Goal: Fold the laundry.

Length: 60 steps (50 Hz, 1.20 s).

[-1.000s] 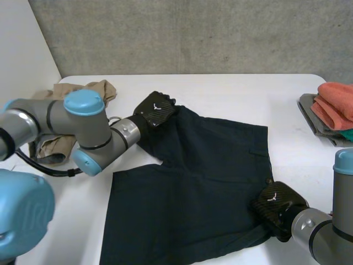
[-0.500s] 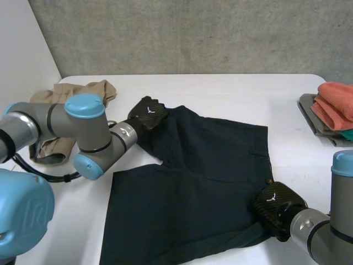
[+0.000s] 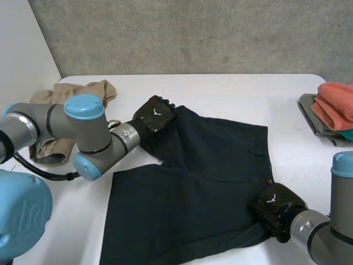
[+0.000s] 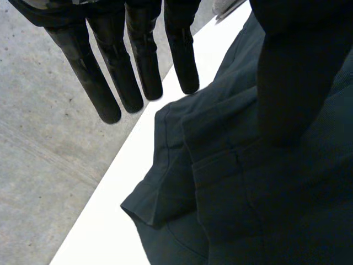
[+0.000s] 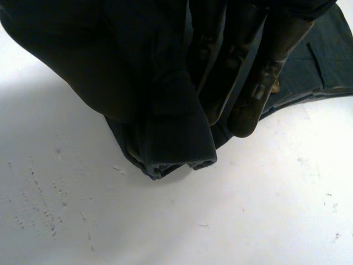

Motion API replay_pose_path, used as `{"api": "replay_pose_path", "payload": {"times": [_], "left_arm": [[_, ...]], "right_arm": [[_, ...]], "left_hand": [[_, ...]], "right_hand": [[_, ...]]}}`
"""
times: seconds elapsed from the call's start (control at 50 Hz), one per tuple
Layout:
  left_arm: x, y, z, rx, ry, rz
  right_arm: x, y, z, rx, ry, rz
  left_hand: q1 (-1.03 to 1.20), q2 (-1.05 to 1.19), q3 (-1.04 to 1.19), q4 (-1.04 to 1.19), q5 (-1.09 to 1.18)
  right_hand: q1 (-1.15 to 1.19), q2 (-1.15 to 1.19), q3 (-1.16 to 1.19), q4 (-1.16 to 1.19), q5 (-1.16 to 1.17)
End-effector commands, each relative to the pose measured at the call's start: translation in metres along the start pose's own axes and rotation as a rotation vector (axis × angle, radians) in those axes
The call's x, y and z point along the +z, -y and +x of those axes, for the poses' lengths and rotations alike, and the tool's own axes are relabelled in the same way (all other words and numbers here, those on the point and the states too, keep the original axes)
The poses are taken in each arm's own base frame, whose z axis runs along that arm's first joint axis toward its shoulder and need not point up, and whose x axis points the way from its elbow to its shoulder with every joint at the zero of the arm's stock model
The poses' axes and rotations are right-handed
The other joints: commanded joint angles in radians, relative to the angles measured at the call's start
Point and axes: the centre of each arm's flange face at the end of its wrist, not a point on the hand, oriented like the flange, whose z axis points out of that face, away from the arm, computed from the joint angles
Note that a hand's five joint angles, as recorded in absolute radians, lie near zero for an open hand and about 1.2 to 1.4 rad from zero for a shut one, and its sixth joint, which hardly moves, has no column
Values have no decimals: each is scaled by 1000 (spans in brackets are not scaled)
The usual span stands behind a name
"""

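Dark navy shorts (image 3: 209,176) lie spread on the white table (image 3: 231,91). My left hand (image 3: 155,113) is over the shorts' far left corner. In the left wrist view its fingers (image 4: 138,61) are straight and reach past the cloth's edge, with the thumb above the shorts (image 4: 248,193); nothing is pinched. My right hand (image 3: 274,205) sits at the near right edge of the shorts. In the right wrist view its fingers (image 5: 259,77) curl round a bunched fold of the shorts (image 5: 171,132) just off the table.
A crumpled tan garment (image 3: 60,105) lies at the far left, behind my left arm. A stack of folded coral towels (image 3: 333,105) on grey cloth sits at the right edge. Bare table runs along the far side and the right of the shorts.
My left hand drew back to the left off the corner, then returned over it. The right hand kept its hold and hardly moved.
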Motion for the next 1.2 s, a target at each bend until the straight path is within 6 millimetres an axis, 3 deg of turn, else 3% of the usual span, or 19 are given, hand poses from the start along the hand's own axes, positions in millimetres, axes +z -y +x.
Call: {"api": "replay_pose_path", "payload": {"times": [0.02,0.24,0.36,0.54,0.58,0.6,0.66,0.78,0.94,1.06,1.16,1.2], "left_arm": [[8,-20,7,-21,-7,-24],[9,-24,8,-26,-9,-32],[9,-25,8,-28,-9,-35],[8,-25,2,-19,39,-67],[7,-14,-1,-8,52,-53],[6,-10,-3,-9,53,-47],[-1,3,-7,-9,53,-31],[-3,5,-2,-9,23,-13],[7,-17,12,-24,-13,-28],[13,-30,17,-40,-32,-58],[13,-26,11,-33,-13,-61],[12,-22,6,-29,11,-69]], "right_arm": [[0,0,0,1,0,-1],[2,-2,-1,2,11,-7],[2,-2,-2,2,13,-9],[2,-3,-3,2,15,-11],[2,-3,-2,2,14,-10],[2,-3,-2,3,13,-10],[2,-3,-2,4,14,-10],[2,-3,-3,4,15,-11],[2,-3,-3,4,15,-11],[2,-3,-2,4,13,-8],[3,-5,2,15,5,-16],[3,-5,2,15,6,-17]], "left_hand": [[237,241,247,242,240],[519,523,529,524,521],[795,799,804,799,797],[815,820,825,820,818],[815,820,825,820,818],[699,704,709,704,702],[37,41,46,41,39],[-3,1,6,1,-1],[14,19,24,19,17],[169,174,179,174,172],[814,819,824,819,817],[815,820,825,820,818]], "right_hand": [[394,217,200,204,249],[394,217,200,204,249],[394,217,200,204,249],[394,217,200,204,249],[394,217,200,204,249],[394,217,200,204,249],[394,217,200,204,249],[394,217,200,204,249],[394,217,200,204,249],[394,217,200,204,249],[394,217,200,204,249],[394,217,200,204,249]]}}
